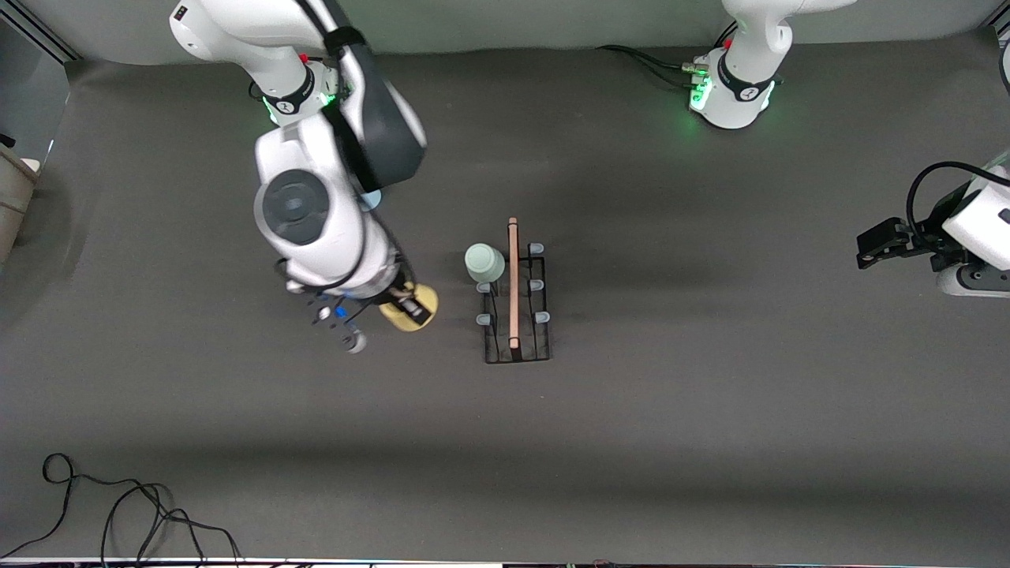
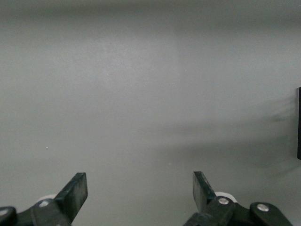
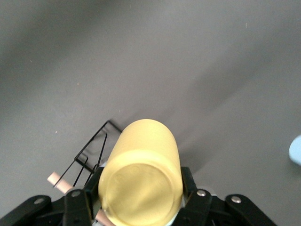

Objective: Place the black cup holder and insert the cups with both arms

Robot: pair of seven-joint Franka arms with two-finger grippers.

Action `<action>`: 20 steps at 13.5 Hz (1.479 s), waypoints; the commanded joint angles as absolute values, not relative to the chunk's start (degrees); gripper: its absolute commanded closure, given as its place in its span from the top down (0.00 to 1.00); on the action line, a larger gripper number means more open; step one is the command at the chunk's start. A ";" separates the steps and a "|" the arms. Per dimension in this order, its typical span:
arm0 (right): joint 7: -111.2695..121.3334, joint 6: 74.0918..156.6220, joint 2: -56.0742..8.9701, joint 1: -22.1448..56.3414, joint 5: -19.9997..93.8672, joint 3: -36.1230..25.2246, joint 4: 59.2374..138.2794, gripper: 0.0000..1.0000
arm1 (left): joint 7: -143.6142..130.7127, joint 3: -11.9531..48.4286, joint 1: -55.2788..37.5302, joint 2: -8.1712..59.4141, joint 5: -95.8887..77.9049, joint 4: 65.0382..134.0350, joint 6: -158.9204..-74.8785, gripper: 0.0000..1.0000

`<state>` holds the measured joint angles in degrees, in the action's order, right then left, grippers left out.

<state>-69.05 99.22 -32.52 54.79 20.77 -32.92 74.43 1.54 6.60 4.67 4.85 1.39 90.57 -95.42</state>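
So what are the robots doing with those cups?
The right gripper is holding the yellow cup up in the air, beside the black cup holder on the grey table. A pale green cup already sits upside down on one of the holder's pegs, at the end farthest from the front camera. The other pegs in view have no cups. The left gripper waits, open and holding nothing, at the left arm's end of the table.

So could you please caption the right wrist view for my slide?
Right gripper jaws shut on the yellow cup, with the holder on the table below.
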 commanded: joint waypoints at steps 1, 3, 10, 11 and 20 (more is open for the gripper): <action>-77.85 100.98 -34.27 57.56 19.95 -32.96 72.25 0.26 | 1.49 6.33 4.31 5.10 1.58 89.82 -94.48 1.00; -81.64 103.00 -36.38 59.14 19.95 -32.87 71.20 0.26 | 1.49 6.42 4.31 5.10 1.58 89.82 -94.48 1.00; -84.02 107.84 -43.94 59.24 20.04 -32.87 67.32 0.26 | 1.58 6.42 4.31 5.10 1.58 89.82 -94.48 1.00; -84.02 108.80 -44.47 59.33 20.04 -32.78 67.67 0.26 | 1.50 6.42 4.31 5.10 1.58 89.91 -94.48 1.00; -83.32 119.26 -48.07 58.62 21.53 -29.18 72.24 0.31 | 0.88 6.42 3.78 5.01 1.58 89.74 -94.48 1.00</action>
<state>-82.51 117.14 -47.47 59.06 20.94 -30.01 71.41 1.55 6.61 4.65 4.88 1.39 90.58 -95.33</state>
